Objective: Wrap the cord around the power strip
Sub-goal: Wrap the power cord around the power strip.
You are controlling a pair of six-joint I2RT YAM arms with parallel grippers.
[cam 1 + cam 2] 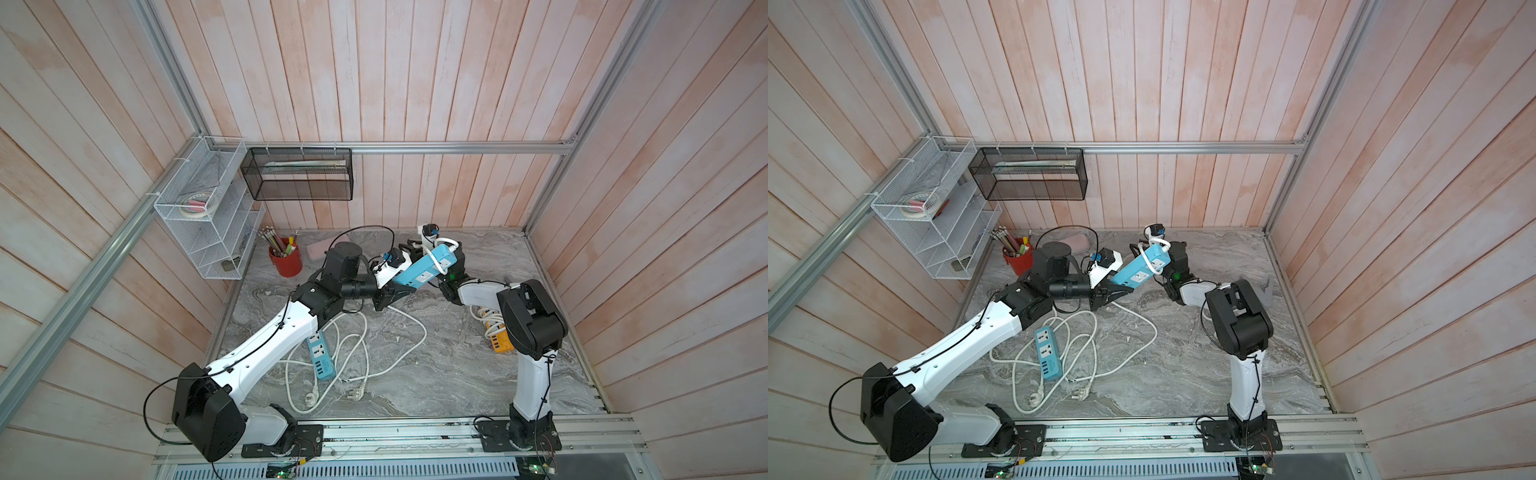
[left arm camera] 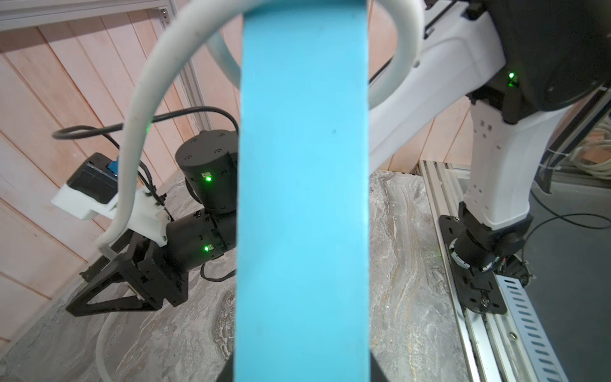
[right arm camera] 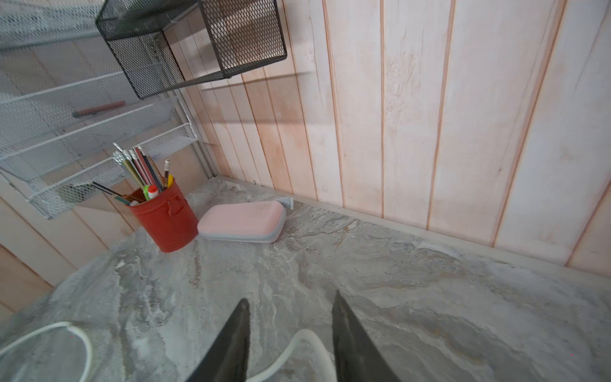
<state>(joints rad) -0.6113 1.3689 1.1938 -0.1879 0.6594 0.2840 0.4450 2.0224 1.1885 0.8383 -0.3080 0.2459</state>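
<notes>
At frame centre, power strip (image 1: 426, 266) raised, tilted, lower end clamped by left gripper (image 1: 397, 293). Right gripper (image 3: 291, 297) jaws apart, cord (image 3: 305, 340) loose between. Strip likely rigid, smooth; cord springy: pinch near strip.

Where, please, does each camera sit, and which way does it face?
Both top views: high over the front rail, looking down at the table; left arm and right arm show whole.
Left wrist: on the left arm, looking along the gripped blue power strip and cord toward the right arm.
Right wrist: low, facing the red pencil cup and pink case near the back wall; right gripper shows.
Shared: strip and cord appear in top and left wrist views.
</notes>
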